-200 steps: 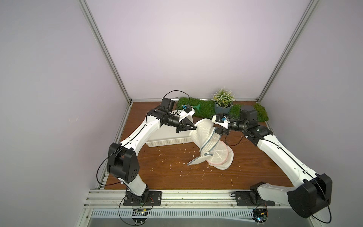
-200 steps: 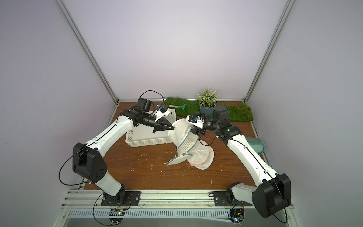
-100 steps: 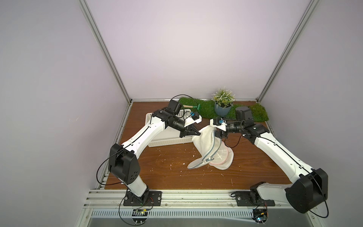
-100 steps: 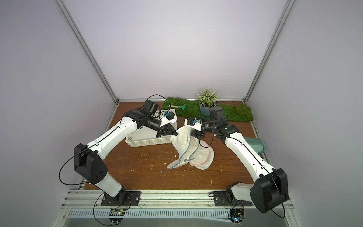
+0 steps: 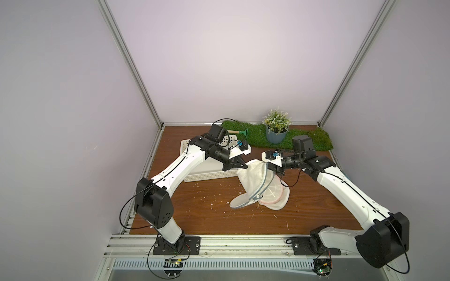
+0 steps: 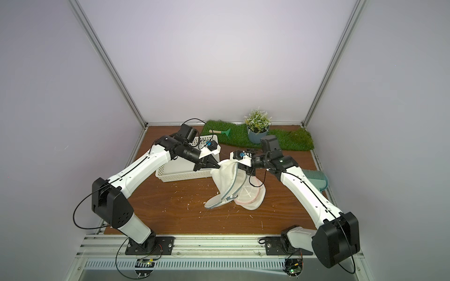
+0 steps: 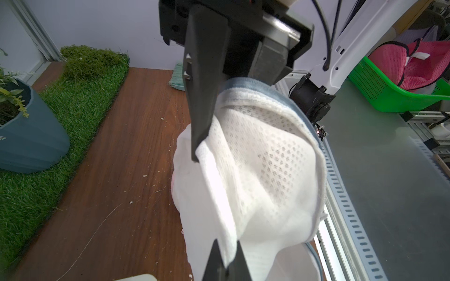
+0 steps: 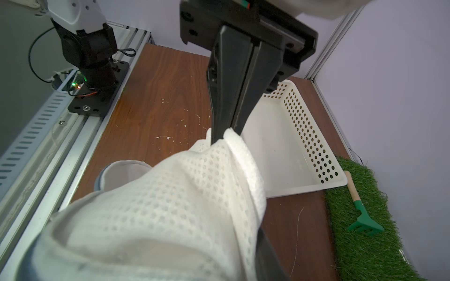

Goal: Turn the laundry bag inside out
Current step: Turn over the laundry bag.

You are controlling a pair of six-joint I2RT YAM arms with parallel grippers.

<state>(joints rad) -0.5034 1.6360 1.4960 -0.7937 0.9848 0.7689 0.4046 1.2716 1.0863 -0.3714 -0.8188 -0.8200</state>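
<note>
The bag (image 5: 252,180) hangs between the two claws. Its top is stretched from one to the other, and its lower half hangs free below and a little in front of them. The left claw (image 5: 245,167) is pinched tight on a fold of the white mesh. In the right wrist view its fingers (image 8: 226,116) lie flat together with cloth bunched at their tips.

The right claw (image 5: 270,168) faces it from just across the fabric, set at the blue-edged rim (image 7: 275,95). One finger (image 7: 199,109) lies on the outside of the mesh, but its mate is hidden by cloth. I cannot tell whether this claw has a grip or merely stands in the mouth. The basket (image 5: 207,174) sits behind and below the left claw, just beside the bag.

The bag looks very light and quite limp: it sags from each hold and folds over itself. The open weave should give the fingers purchase, so a slip seems unlikely, though a fingertip might snag in the holes. A thin pinch could also catch both layers at once, which would stop the bag turning.

The rim, stiffened by its binding, looks the best place to hold while the closed end is drawn through the mouth. I would pull gently, since the cloth between the claws is already nearly taut.
</note>
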